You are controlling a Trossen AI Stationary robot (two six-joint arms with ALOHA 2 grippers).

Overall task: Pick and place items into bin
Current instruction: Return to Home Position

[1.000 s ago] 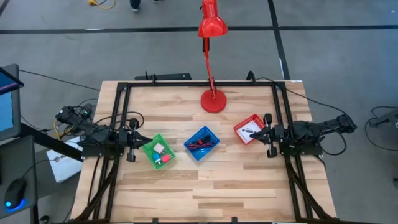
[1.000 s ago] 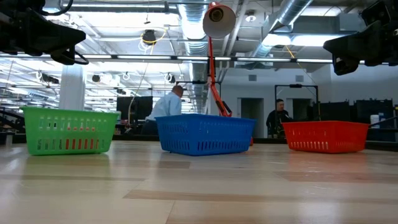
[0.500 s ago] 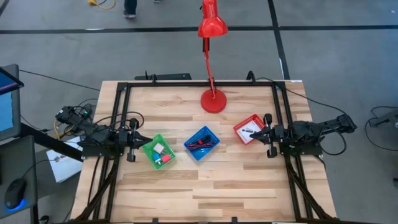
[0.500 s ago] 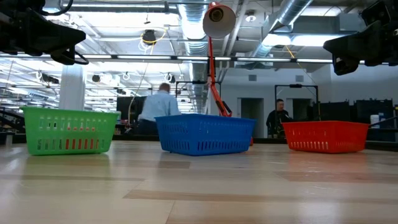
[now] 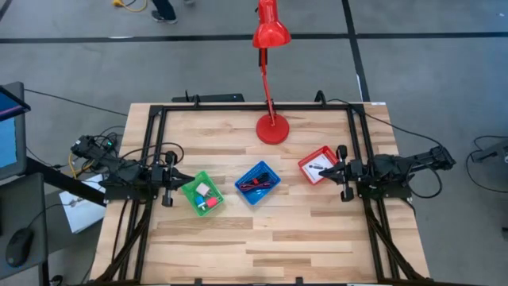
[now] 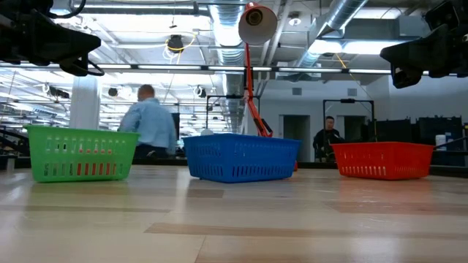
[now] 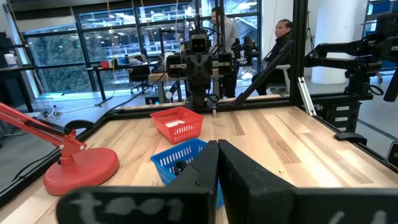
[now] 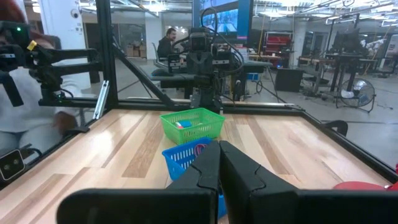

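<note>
Three small bins stand in a row on the wooden table. The green bin (image 5: 202, 194) holds a white packet, a red cube and a blue piece. The blue bin (image 5: 257, 183) holds a dark red cord and a black cord. The red bin (image 5: 319, 165) holds a white piece and a dark item. My left gripper (image 5: 175, 184) is shut and empty, raised at the left side beside the green bin; its shut fingers show in the left wrist view (image 7: 217, 163). My right gripper (image 5: 337, 169) is shut and empty, raised beside the red bin; it also shows in the right wrist view (image 8: 219, 163).
A tall red desk lamp (image 5: 272, 127) stands on its round base at the table's far middle, its head over the far edge. A black frame (image 5: 254, 107) rims the table. A person (image 6: 150, 130) walks in the room beyond. Bare wood lies toward the near edge.
Both arms and all bins have kept still. Only the person in the room behind has walked to the left in the low view.
</note>
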